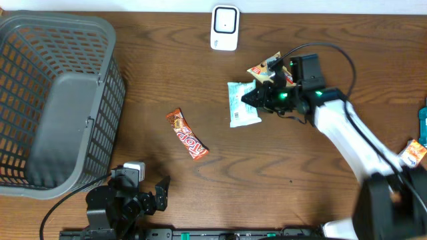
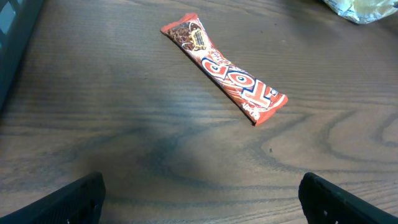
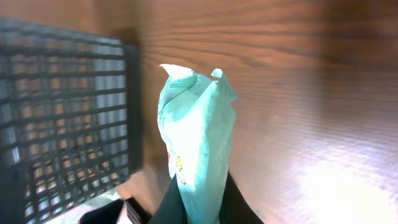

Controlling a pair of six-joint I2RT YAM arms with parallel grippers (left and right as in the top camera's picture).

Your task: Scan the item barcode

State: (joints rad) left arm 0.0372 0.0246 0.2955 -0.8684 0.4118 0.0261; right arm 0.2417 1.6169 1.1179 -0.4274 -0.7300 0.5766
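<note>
A pale mint-green packet (image 1: 243,104) lies right of the table's middle, and my right gripper (image 1: 256,100) is shut on its right edge. In the right wrist view the packet (image 3: 196,124) stands up out of the dark fingers (image 3: 239,208), pinched and creased between them. A barcode shows on it from overhead. The white scanner (image 1: 225,28) stands at the far edge, above the packet. My left gripper (image 1: 160,194) rests open near the front edge, its jaws wide apart over bare wood (image 2: 202,202), with nothing between them.
A red candy bar (image 1: 187,134) (image 2: 224,74) lies diagonally mid-table, ahead of the left gripper. A grey mesh basket (image 1: 57,100) fills the left side. An orange snack packet (image 1: 269,69) lies behind the right gripper. More packets (image 1: 414,153) sit at the right edge.
</note>
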